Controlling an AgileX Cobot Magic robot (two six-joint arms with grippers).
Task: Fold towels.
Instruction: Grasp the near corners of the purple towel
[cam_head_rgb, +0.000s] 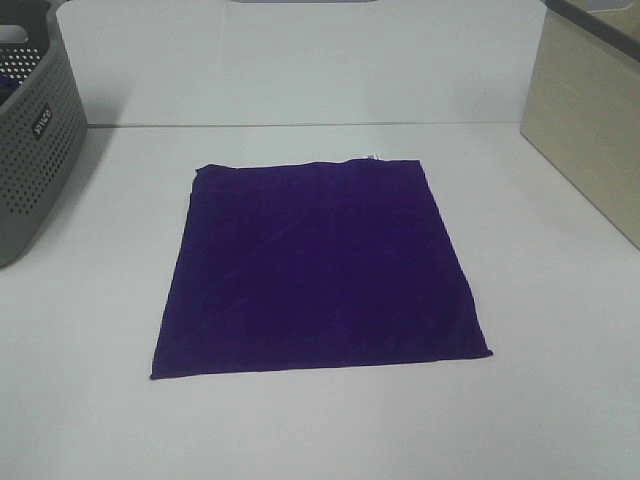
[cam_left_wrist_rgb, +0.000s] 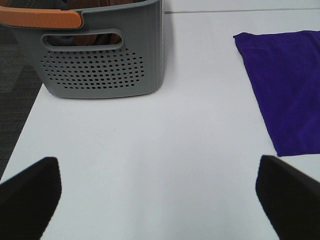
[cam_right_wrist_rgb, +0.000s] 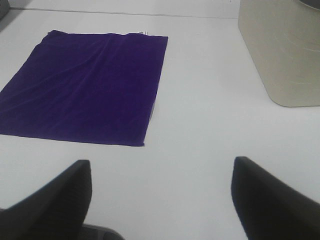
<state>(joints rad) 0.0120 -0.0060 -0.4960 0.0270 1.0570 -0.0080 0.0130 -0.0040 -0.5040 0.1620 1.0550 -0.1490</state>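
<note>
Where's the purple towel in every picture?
High camera: the towel lies flat in the middle of the table.
Left wrist: only one side of it shows, across bare table from the grey basket.
Right wrist: nearly all of it shows, across from the beige box.
Shared landmark: the white table; the high camera also shows basket and box.

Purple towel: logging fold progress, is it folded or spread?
Spread: the purple towel lies flat and square on the table, four corners out, no fold visible.
</note>
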